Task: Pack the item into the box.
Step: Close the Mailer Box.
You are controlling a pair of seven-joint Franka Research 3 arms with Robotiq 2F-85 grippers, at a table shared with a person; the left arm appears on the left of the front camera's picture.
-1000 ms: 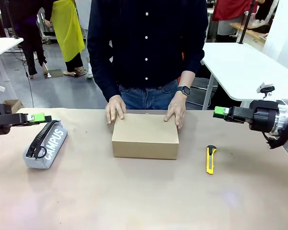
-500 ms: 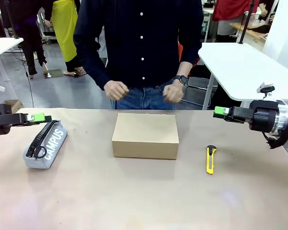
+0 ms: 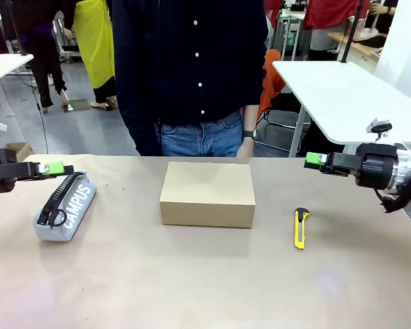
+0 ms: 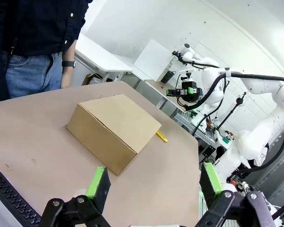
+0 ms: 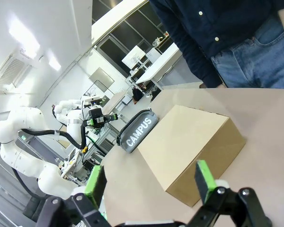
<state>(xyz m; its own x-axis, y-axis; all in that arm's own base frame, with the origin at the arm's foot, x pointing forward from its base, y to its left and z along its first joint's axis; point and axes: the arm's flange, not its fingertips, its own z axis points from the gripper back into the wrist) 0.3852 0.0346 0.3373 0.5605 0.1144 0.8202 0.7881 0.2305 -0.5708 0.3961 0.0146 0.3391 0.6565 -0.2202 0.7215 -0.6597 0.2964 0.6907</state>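
At the middle of the brown table [image 3: 192, 288] I see the shallow brown cardboard box [image 3: 207, 194] with its lid flap down flat, so whatever is inside is hidden from me; I cannot tell where the small black item is. On my left wrist camera the same box [image 4: 112, 130] sits on the tabletop, one corner turned toward me, and on my right wrist camera it [image 5: 191, 149] lies ahead of the fingers with nothing touching it.

My left gripper [image 3: 51, 168] hangs at the left edge of the table, above the far end of the grey zip pencil case with white "CAMPUS" lettering [image 3: 65, 205]. Its green pads stand wide apart on the wrist camera [image 4: 151, 184], released and holding nothing. My right gripper [image 3: 316, 160] hangs off to the right, well apart from the box, fingers pointing toward the middle; its pads [image 5: 149, 182] are spread wide too, with nothing between them.

A yellow-and-black utility knife [image 3: 301, 227] lies on the table to the right of the box, near it but not touching, below my right gripper.

A person in a dark buttoned shirt and blue jeans [image 3: 192, 75] stands at the far edge, just behind the box, arms down at the sides, a wristwatch [image 3: 248, 134] on one wrist, the hand [image 3: 245, 147] below it off the table.
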